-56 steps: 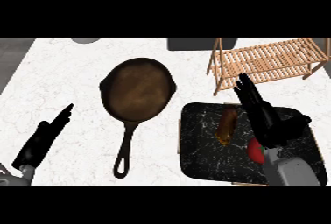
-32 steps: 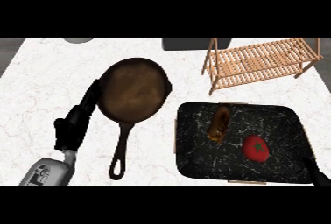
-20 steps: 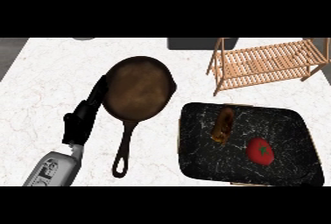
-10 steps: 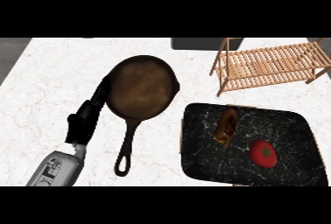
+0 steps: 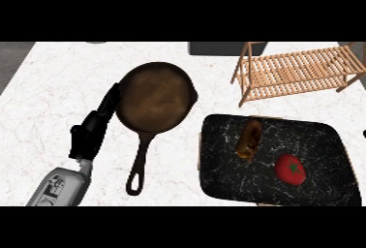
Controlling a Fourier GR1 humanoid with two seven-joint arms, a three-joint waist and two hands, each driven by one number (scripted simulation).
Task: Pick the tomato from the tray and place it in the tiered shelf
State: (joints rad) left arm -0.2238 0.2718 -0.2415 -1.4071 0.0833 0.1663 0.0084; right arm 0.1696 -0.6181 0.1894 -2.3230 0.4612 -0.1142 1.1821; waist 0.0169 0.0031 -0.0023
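Note:
A red tomato [image 5: 290,169] with a green stem lies on the black marbled tray [image 5: 314,140] at the lower right, right of a brown pastry [image 5: 249,139]. The wooden slatted tiered shelf [image 5: 300,69] stands at the upper right, beyond the tray. My left hand [image 5: 95,127] is at the left, fingers straight and pointing up along the left rim of the frying pan [image 5: 153,104], holding nothing. Only a tiny dark tip of my right hand shows at the right edge of the head view.
The dark cast-iron frying pan sits in the middle of the white marble counter [image 5: 50,82], its handle [image 5: 138,164] pointing toward me. A dark object [image 5: 225,47] sits at the counter's far edge. The counter's left edge is at the upper left.
My right hand, which was over the tray 2.8 s ago, has moved off to the right, almost out of view, and the tomato now lies uncovered. My left hand moved up beside the pan and has held still since.

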